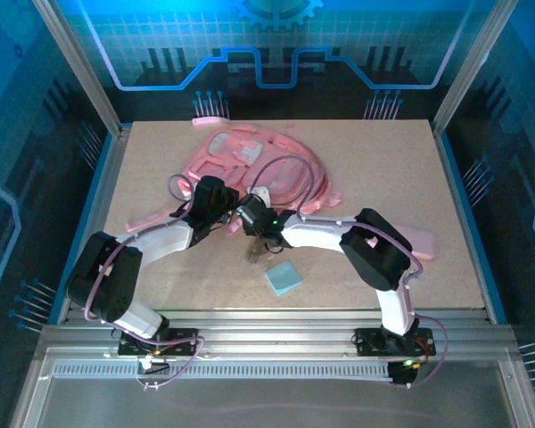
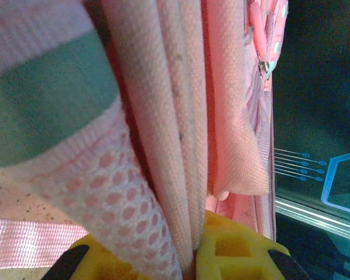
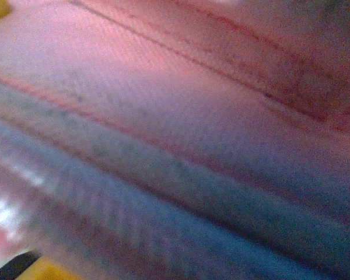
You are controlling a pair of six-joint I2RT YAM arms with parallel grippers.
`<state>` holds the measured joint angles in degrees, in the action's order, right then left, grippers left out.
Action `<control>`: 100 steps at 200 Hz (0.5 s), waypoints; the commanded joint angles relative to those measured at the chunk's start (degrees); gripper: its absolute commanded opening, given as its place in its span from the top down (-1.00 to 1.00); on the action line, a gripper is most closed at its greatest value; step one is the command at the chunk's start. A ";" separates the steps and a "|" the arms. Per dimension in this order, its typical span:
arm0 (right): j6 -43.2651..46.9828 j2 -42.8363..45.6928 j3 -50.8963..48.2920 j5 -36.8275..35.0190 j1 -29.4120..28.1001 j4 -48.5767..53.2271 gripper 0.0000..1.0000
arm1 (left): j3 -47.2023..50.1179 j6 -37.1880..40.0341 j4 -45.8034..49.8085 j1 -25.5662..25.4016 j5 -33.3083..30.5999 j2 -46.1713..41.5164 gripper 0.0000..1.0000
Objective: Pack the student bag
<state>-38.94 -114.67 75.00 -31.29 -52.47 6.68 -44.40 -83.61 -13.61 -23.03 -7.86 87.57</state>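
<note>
- Student bag (image 1: pixel 250 159): large pink backpack, lying flat on the table (image 1: pixel 374 169), far half, slightly left of centre. Lighter front pockets face up. One strap (image 1: pixel 150 218) trails toward the left edge.
- Contents: cannot tell. No clear look inside from any view.
- Blue square pad (image 1: pixel 283 278): flat on the table toward the near edge, about centre, apart from the bag.
- Small dark item (image 1: pixel 252 255): between pad and bag, too blurred to name.
- Pale pink flat item (image 1: pixel 421 242): near the right edge, partly hidden behind the right arm.
- Left claw (image 2: pixel 189 259): at the bag's near-left rim. Yellow fingers (image 2: pixel 236 251) closed tight on bunched folds of pink fabric and mesh.
- Right claw (image 1: pixel 250 216): pressed against the bag's near rim, just beside the left claw. Wrist view is blurred pink fabric at close range. Cannot tell how far open, or whether it grips anything.
</note>
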 commanded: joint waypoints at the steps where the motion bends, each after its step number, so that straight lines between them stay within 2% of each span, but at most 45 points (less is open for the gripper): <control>1: 1.22 -2.12 1.75 -9.97 0.00 -6.69 0.16 | -0.05 -2.42 -6.37 -2.00 3.91 -4.21 1.00; 8: 2.32 -2.13 1.17 -9.84 0.02 -8.90 0.20 | -0.07 -2.28 -6.16 -2.10 3.99 -4.40 1.00; 9: 2.85 -2.06 0.87 -9.64 0.01 -9.84 0.27 | -0.12 -2.27 -6.12 -2.06 3.94 -4.45 1.00; 16: 3.64 -1.77 0.21 -8.95 0.04 -11.45 0.45 | -0.23 -2.17 -5.77 -2.11 3.92 -4.51 1.00; 31: 3.95 -0.15 -1.04 -6.00 0.64 -12.98 0.74 | -0.39 -1.06 -4.60 -2.10 2.56 -4.91 1.00; 40: 4.41 1.37 -1.88 -3.72 1.08 -13.01 1.00 | -0.46 -0.47 -3.96 -1.90 1.88 -4.87 1.00; 59: 6.36 4.63 -3.85 2.80 2.50 -11.27 1.00 | -1.06 1.98 -3.39 -0.65 1.38 -4.08 1.00; 76: 8.23 8.30 -6.31 14.56 5.42 -7.99 1.00 | -1.91 4.97 -3.37 1.23 2.31 -2.73 1.00; 100: 10.02 11.48 -7.23 30.16 10.62 2.40 1.00 | -3.87 9.34 -3.36 4.28 6.38 0.05 1.00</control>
<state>-32.29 -108.33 68.66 -18.48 -48.12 1.54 -44.56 -80.95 -13.61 -21.78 -6.72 86.59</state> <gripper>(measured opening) 0.048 0.120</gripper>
